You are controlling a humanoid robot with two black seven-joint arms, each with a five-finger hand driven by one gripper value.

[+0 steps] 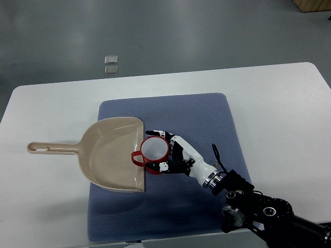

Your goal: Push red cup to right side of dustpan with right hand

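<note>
1. I see the red cup (153,150) upright at the dustpan's (111,154) open right edge, its handle over the pan's lip.
2. My right hand (173,154) cradles the cup from the side away from the dustpan, fingers (158,133) curled around its far and near walls, so it is loosely gripped.
3. Risk, as I judge it: the handle may catch the dustpan's lip and drag the pan along the blue mat (207,119).
4. Wrapped fingers could tip the cup.

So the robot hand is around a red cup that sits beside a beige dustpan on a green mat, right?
Not quite: the mat is blue, not green, as the top view shows. The rest holds: the right robot hand is around the red cup, beside the beige dustpan.
</note>
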